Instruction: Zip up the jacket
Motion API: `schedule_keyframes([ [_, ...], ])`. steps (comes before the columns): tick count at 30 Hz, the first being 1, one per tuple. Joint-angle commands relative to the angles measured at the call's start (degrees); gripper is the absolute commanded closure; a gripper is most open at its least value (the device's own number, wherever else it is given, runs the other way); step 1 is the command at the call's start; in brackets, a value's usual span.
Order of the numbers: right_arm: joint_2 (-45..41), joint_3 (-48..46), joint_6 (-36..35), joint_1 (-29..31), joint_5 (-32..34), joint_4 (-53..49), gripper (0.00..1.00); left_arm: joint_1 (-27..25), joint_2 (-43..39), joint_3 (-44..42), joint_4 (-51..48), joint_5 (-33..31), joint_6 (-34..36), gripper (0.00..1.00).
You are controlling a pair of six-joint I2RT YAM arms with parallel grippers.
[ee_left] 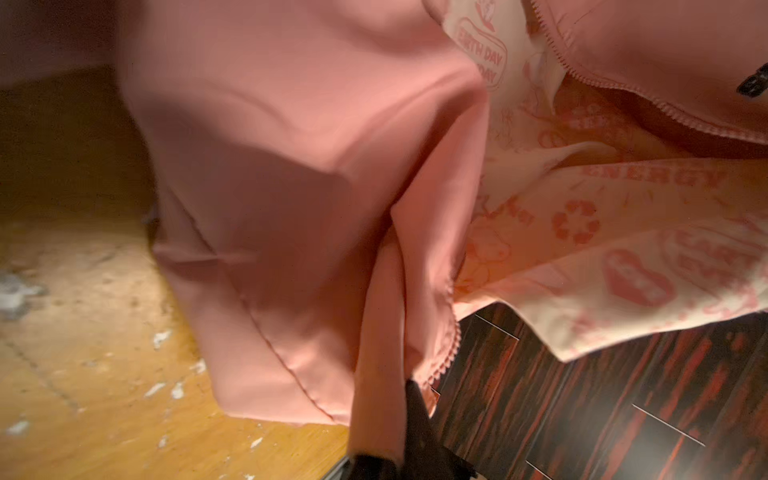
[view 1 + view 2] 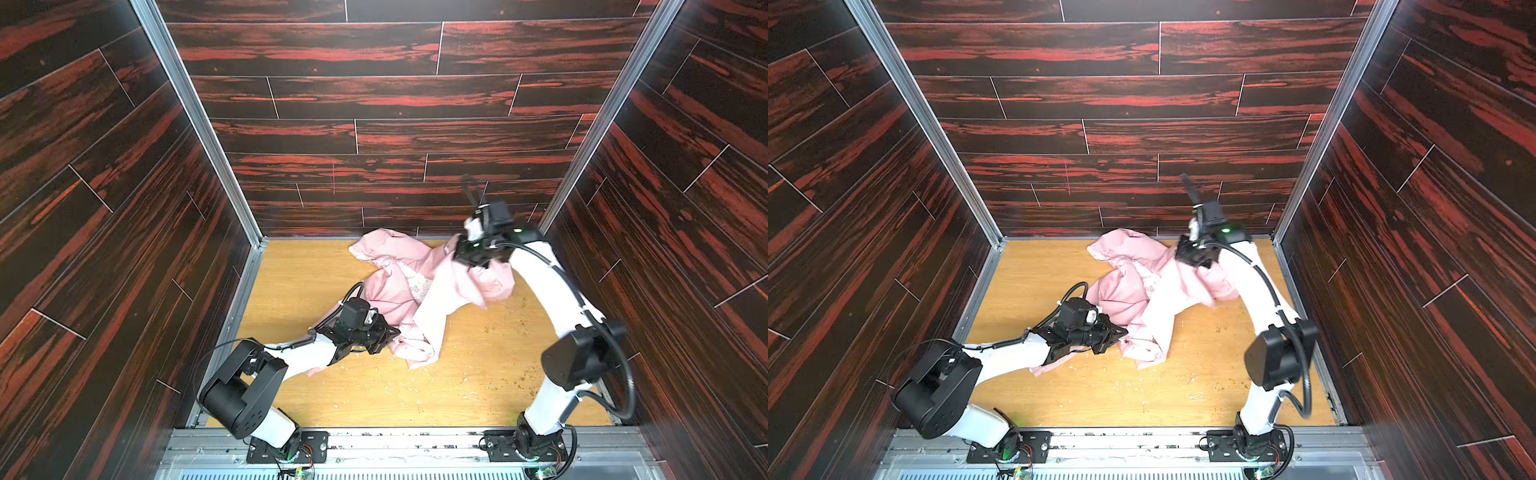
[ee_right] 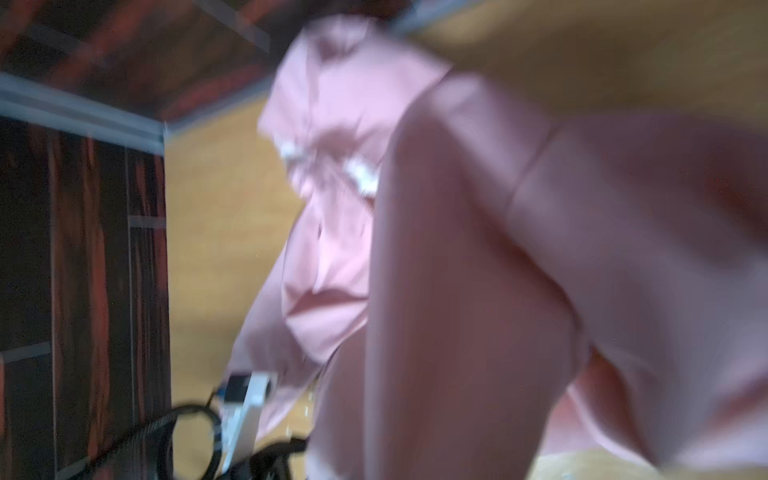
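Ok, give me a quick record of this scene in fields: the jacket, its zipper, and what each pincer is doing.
jacket: pink, crumpled on the wooden table, one side pulled up off it
zipper: open; the teeth run along separated edges, with the printed lining showing between them
left pincer: shut on a fold of the jacket, low near the table
right pincer: shut on the jacket, holding the raised side near the back wall
zipping: not done

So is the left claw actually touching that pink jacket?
Touching. In the left wrist view a fold of the jacket runs down into the shut left gripper, pinched beside its black finger.
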Motion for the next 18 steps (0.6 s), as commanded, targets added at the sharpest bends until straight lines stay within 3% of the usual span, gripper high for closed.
schedule_keyframes([
  [1, 7.5, -1.1, 1.6, 8.2, -8.2, -6.4, 1.00, 1.4, -1.4, 0.0, -7.7, -4.7, 3.0, 1.00],
  [6, 7.8, -4.5, 2.7, 10.2, -6.6, -3.0, 0.54, 4.5, -4.3, -2.4, -14.7, -6.6, 5.8, 1.00],
  [8, 5.5, -5.8, 2.0, 8.8, -5.3, -2.5, 0.45, 5.0, -4.8, -1.0, -17.7, -6.7, 8.0, 1.00],
  [11, 0.8, -10.8, 0.9, 5.8, -5.2, -0.4, 0.42, 5.0, -5.0, 1.1, -20.7, -6.9, 10.2, 1.00],
  [18, -11.5, -30.0, -2.1, 2.0, -15.4, 7.6, 0.44, 6.0, -7.2, 3.7, -24.9, -6.7, 12.8, 1.00],
])
